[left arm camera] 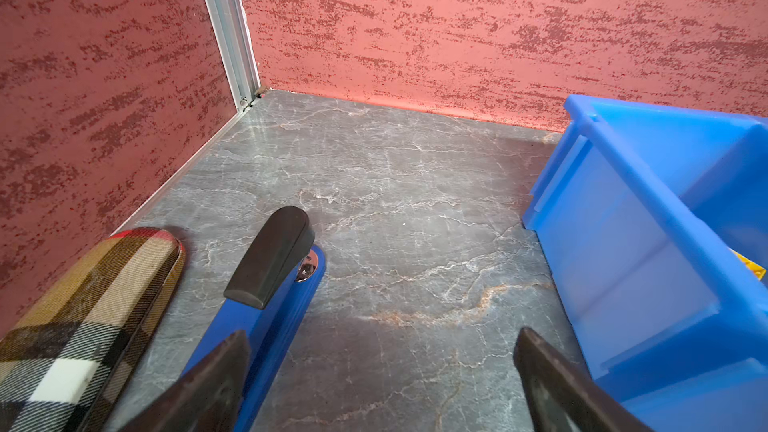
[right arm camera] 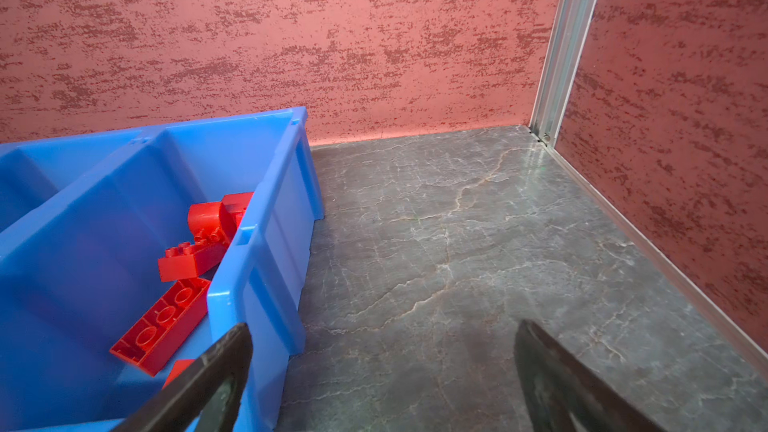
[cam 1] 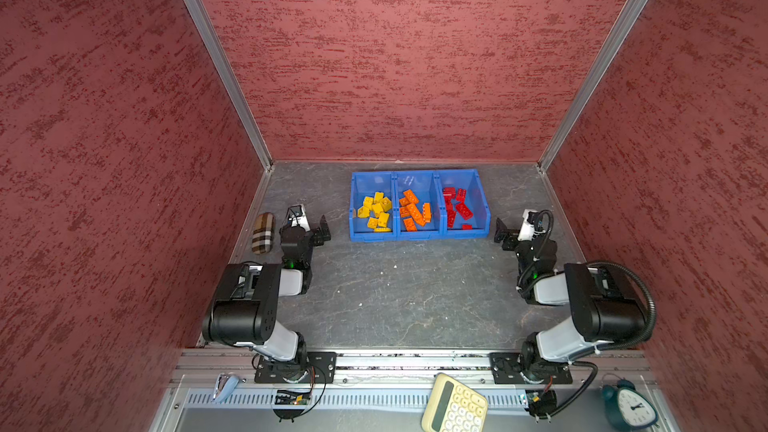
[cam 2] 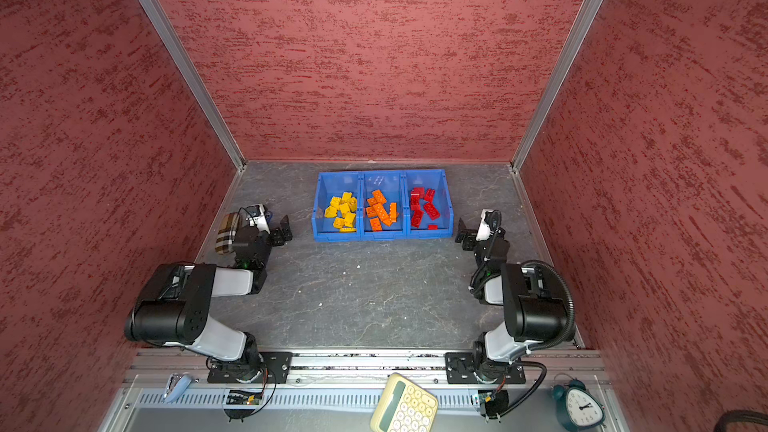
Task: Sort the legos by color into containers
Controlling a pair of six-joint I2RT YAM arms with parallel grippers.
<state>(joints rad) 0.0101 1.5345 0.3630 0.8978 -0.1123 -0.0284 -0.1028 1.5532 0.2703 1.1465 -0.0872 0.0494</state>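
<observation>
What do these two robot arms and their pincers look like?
Left arm and right arm: chunky black joints linked by pale grey segments. The right one carries a ribbed black hose. Left gripper and right gripper have dark, tapered fingers.

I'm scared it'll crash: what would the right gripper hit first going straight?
Probably nothing near: bare table ahead of the right gripper, then the back wall. The containers sit close beside it.
</observation>
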